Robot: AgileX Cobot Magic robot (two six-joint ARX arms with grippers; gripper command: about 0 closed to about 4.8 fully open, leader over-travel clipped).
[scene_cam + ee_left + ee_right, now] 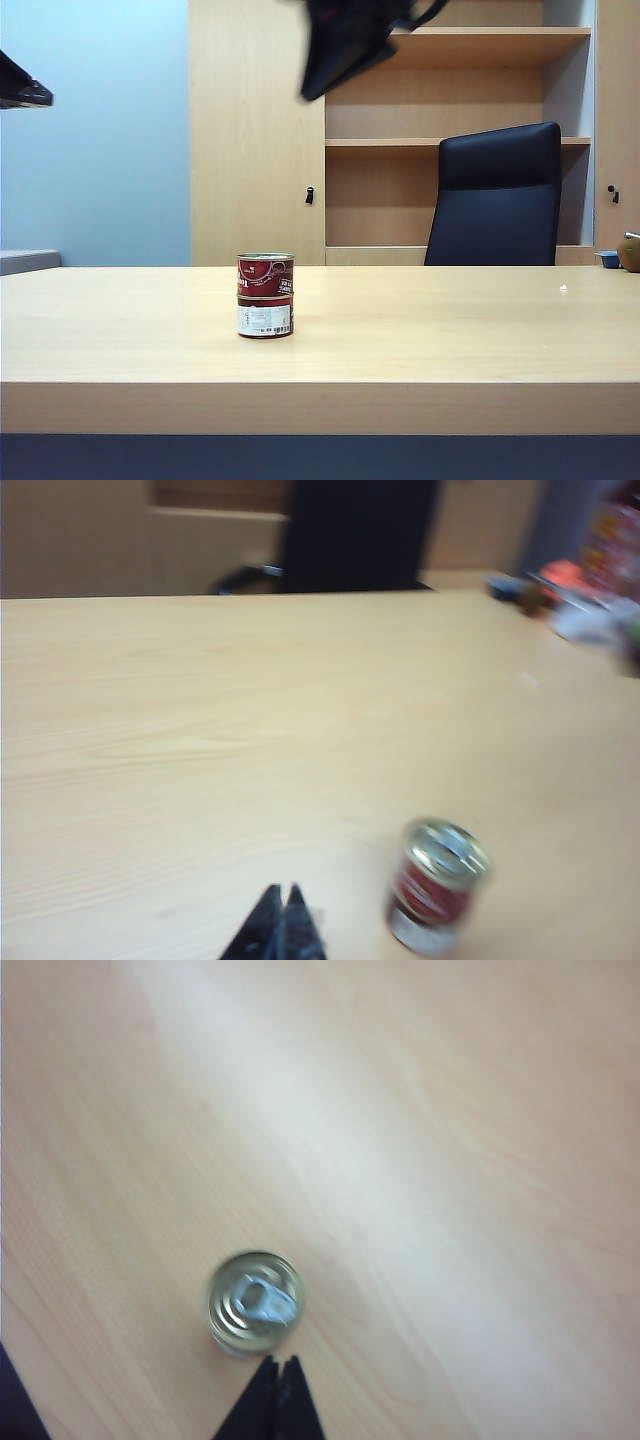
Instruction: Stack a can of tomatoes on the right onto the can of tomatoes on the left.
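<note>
Two red tomato cans stand stacked left of the table's middle, the upper can (266, 274) resting squarely on the lower can (265, 318). High above them and slightly to the right hangs my right arm (345, 40), blurred. The right wrist view looks straight down on the upper can's silver pull-tab lid (255, 1301); my right gripper (279, 1360) is shut and empty, well above it. The left wrist view shows the stack (437, 885) blurred, off to one side of my left gripper (283, 890), which is shut and holds nothing. Only a piece of the left arm (20, 88) shows in the exterior view.
The light wooden table (450, 330) spreads wide around the stack. A black office chair (495, 195) and wooden shelving (450, 140) stand behind it. Small objects (620, 255) sit at the table's far right edge.
</note>
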